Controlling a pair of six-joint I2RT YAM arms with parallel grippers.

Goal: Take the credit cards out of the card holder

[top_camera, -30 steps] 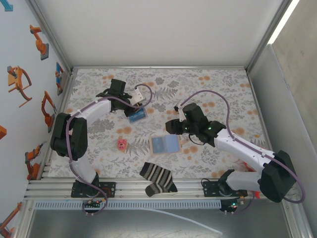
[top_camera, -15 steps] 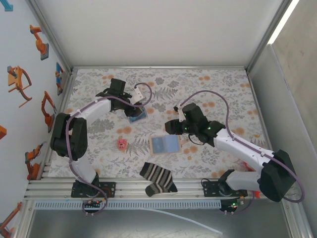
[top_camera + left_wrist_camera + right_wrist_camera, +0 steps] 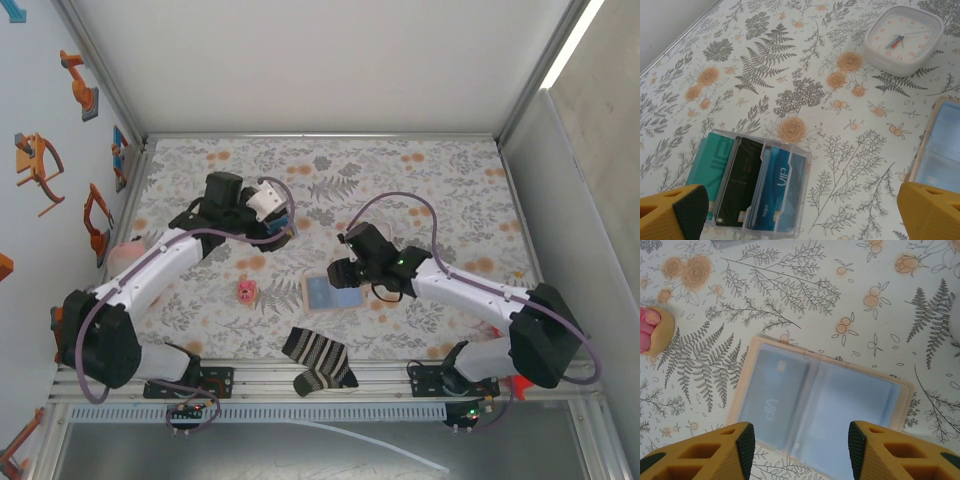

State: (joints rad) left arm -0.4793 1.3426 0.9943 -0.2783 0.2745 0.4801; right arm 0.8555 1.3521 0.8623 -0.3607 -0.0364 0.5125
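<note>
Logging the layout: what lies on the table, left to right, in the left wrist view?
Teal card, black card, blue card, all in the clear box, then white clock, card holder.

Jaws wide apart on left gripper (image 3: 800,205); right gripper (image 3: 800,432) half-spread, seemingly hovering low.

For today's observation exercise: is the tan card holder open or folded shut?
Open: the card holder lies spread flat, its blue-grey inside facing up.
</note>
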